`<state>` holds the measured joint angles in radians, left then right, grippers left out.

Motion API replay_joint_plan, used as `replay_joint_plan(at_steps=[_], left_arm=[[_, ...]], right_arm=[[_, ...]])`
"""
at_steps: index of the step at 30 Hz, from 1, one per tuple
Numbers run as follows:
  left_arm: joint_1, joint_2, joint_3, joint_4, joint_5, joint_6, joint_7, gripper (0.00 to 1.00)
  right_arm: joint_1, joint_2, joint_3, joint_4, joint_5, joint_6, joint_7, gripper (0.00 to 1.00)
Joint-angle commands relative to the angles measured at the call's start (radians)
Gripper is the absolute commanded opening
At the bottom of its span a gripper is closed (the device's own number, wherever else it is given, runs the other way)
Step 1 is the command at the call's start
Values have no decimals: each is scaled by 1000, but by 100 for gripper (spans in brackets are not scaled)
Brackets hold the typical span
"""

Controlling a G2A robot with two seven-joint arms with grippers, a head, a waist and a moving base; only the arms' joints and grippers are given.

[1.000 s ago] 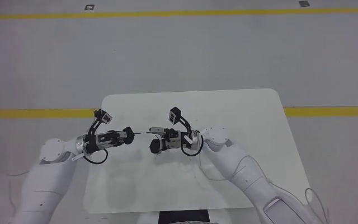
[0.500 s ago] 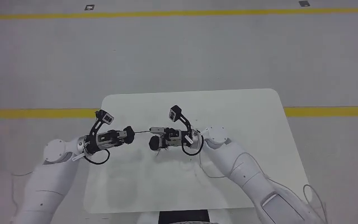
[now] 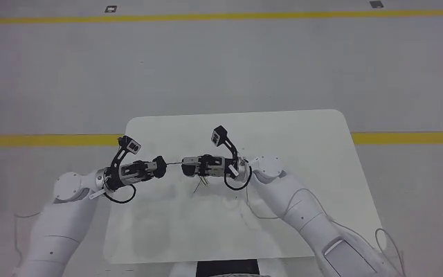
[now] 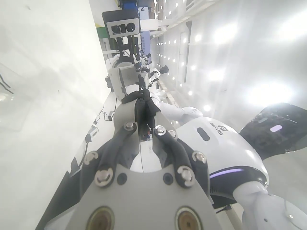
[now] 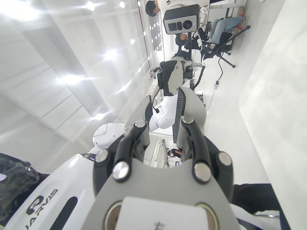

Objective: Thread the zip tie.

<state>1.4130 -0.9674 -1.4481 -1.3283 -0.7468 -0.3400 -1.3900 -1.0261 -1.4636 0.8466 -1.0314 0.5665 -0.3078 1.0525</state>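
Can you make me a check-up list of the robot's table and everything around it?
Surface: white table, rounded corners.
Job's things: thin dark zip tie, stretched from the left tool to the right tool.
Clutter: thin dark strands on the table by the right tool; too small to identify.
Grippers: left tool shut on the zip tie; right tool open at its other end.
Cables: a black cable loop at the left wrist, another at the right.
Surroundings: grey floor with yellow lines.
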Motion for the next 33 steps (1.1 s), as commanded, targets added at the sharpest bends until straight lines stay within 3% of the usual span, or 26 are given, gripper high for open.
replay_joint_plan(at_steps=[1, 6, 15, 25, 28, 33], left_arm=[[0, 0, 0, 0, 0, 0, 0, 0], [0, 0, 0, 0, 0, 0, 0, 0], [0, 0, 0, 0, 0, 0, 0, 0], [0, 0, 0, 0, 0, 0, 0, 0], [0, 0, 0, 0, 0, 0, 0, 0], [0, 0, 0, 0, 0, 0, 0, 0]], right_arm=[[-3, 1, 3, -4, -1, -3, 0, 22], [-10, 4, 11, -11, -3, -6, -1, 18], [-22, 10, 25, -24, -6, -9, -5, 20], [-28, 12, 29, -31, -7, -9, -3, 11], [-29, 12, 29, -31, -9, -10, -7, 0], [-32, 13, 30, -30, -12, -16, -9, 0]])
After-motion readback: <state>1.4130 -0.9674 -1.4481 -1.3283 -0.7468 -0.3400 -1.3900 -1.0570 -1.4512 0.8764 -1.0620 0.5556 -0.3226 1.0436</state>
